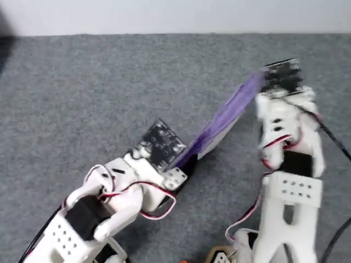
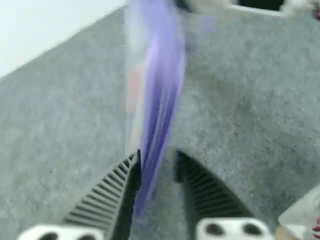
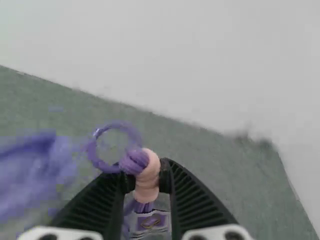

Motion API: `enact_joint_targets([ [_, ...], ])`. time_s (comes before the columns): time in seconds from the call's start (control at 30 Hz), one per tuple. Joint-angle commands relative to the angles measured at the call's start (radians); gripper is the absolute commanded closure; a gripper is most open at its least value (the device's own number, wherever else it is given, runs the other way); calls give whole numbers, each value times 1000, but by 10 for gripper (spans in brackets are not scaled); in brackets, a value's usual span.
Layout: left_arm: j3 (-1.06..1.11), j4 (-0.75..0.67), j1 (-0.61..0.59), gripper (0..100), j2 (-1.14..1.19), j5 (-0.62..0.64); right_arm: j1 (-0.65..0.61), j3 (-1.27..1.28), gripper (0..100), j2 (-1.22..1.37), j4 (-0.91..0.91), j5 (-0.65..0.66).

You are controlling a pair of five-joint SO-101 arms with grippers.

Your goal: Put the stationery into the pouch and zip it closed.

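Note:
A purple pouch hangs stretched in the air between the two arms, lifted off the grey mat. My left gripper is opening around the pouch's lower end; in the left wrist view the purple fabric runs up out of the gripper. My right gripper holds the upper end. In the right wrist view it is shut on the pink and purple zipper pull, beside a purple ring. The blurred pouch body trails off to one side. I see no loose stationery.
The grey carpeted surface stretches behind and to the left of the arms, ending at a white wall. A small tan and orange object lies at the near edge between the arm bases. Cables run along the right arm.

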Motion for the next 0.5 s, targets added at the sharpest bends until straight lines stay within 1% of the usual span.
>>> enact_joint_targets([
  [0.0, -67, 43, -81, 733, -23, 146, 39, -46, 991, -44, 13, 3],
  [0.07, -124, 87, -127, 697, -23, 181, 51, -44, 991, -44, 24, 3],
  [0.17, -196, 166, -190, 694, -23, 187, 67, -43, 991, -48, 50, 3],
  [0.27, -222, 229, -253, 694, -23, 187, 84, -49, 991, -50, 113, 3],
  [0.47, -220, 272, -414, 694, -23, 187, 131, -49, 991, -50, 271, 2],
])
